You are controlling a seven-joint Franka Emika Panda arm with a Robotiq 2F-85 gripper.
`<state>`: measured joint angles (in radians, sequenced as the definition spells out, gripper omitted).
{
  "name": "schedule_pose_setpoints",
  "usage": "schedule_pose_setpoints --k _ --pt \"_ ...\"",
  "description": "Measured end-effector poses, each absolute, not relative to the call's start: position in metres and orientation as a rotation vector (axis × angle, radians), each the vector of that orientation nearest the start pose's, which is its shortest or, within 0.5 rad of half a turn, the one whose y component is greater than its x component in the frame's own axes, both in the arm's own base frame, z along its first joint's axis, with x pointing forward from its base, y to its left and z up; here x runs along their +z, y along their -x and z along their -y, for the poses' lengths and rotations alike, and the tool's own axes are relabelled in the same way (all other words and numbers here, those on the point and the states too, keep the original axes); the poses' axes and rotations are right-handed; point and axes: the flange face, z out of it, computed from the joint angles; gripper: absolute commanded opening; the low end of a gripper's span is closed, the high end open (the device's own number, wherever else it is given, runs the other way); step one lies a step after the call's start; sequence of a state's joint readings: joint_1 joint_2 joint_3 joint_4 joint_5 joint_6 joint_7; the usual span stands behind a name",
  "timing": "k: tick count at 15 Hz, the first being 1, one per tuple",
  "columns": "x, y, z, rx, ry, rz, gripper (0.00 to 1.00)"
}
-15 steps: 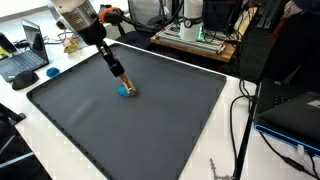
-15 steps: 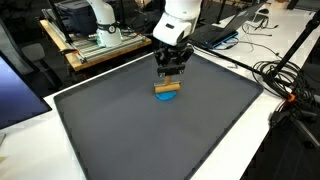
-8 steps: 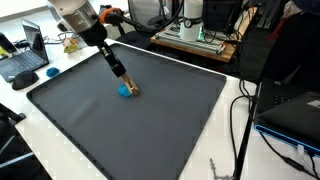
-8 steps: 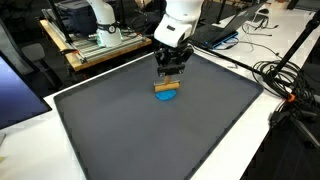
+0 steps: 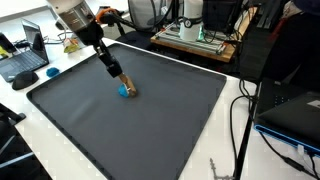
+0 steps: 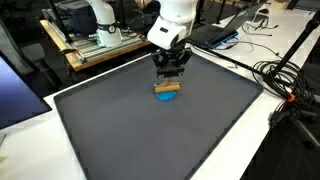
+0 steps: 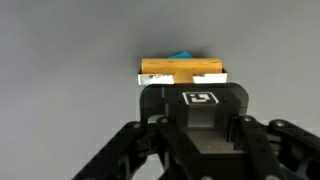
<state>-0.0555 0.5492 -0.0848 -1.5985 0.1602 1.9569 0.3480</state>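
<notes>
Gripper (image 6: 170, 77) at the same height, wooden roller (image 6: 167, 89) beneath.

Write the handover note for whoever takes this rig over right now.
Gripper: pointing down, right over the wooden roller. The jaws are closed on its handle.
Things: the roller lies flat across a blue piece, towards the far half of the grey mat.
Done: the roller sits on top of the blue piece.
Left: bear in mind that the jaws grip the roller before you move the arm, or a lift may drag it off.
</notes>
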Motion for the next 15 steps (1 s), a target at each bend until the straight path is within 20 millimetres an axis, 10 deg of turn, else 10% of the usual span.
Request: schedule_pose_setpoints --k 15 --pt "0.3 -0.68 0.1 0.055 2.912 -0.972 0.22"
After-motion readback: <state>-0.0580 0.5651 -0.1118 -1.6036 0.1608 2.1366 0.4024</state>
